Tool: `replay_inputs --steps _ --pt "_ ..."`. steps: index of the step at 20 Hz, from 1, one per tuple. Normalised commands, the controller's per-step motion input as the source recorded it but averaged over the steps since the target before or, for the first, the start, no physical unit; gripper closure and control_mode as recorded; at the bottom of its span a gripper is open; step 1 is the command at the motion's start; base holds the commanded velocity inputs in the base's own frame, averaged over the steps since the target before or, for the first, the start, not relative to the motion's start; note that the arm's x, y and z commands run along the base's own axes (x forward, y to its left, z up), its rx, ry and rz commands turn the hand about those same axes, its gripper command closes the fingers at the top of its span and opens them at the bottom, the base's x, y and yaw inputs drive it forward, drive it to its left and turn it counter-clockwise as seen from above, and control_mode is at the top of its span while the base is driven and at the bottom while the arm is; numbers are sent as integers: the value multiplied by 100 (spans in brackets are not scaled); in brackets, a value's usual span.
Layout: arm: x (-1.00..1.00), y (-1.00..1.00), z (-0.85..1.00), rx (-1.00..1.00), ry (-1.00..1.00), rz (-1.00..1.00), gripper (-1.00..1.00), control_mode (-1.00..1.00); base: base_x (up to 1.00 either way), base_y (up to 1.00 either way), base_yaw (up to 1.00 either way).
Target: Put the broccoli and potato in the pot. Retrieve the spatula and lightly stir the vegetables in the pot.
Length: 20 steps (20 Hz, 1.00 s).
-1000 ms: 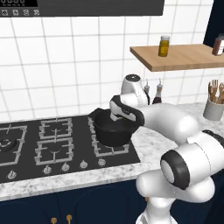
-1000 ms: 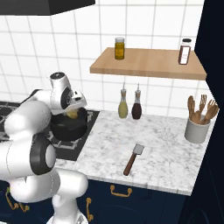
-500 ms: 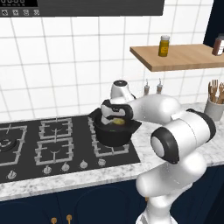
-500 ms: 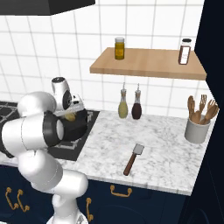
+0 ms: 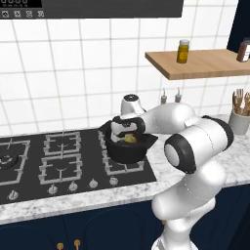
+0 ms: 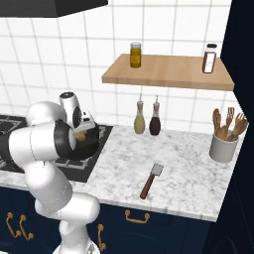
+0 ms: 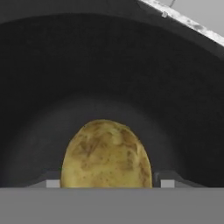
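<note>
The black pot (image 5: pixel 125 152) stands on the right front burner of the hob, and the right base view shows the pot (image 6: pixel 88 147) partly behind my arm. My gripper (image 5: pixel 128 135) hangs in its mouth, shut on the yellowish-tan potato (image 5: pixel 130 139). In the hand view the potato (image 7: pixel 106 156) sits between my two fingertips (image 7: pixel 53 183), with the pot's dark inner wall (image 7: pixel 109 65) all around it. The same potato (image 6: pixel 81 135) shows at the pot's rim under my gripper (image 6: pixel 83 132). The spatula (image 6: pixel 150 180), with a brown handle and grey blade, lies on the marble counter to the right.
The black hob (image 5: pixel 53 163) runs left of the pot. Two bottles (image 6: pixel 147 120) stand at the wall behind the counter. A grey utensil cup (image 6: pixel 222 147) with wooden tools is at the far right. A wooden shelf (image 6: pixel 168 69) with jars hangs above.
My hand has swung left and sunk lower with the potato, from above the pot's right side into its mouth. The pot and spatula have not moved.
</note>
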Motion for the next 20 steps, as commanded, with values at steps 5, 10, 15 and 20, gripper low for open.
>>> replay_inputs --steps 5,10,15,20 --pt "0 0 60 0 -1 -6 -100 -100 0 0 0" --pt "-60 -55 85 4 -1 -9 -100 -100 0 0 0" --pt "-97 -100 39 23 0 -16 -100 -100 0 0 0" --pt "-78 -100 3 20 0 -25 -100 -100 0 0 0"
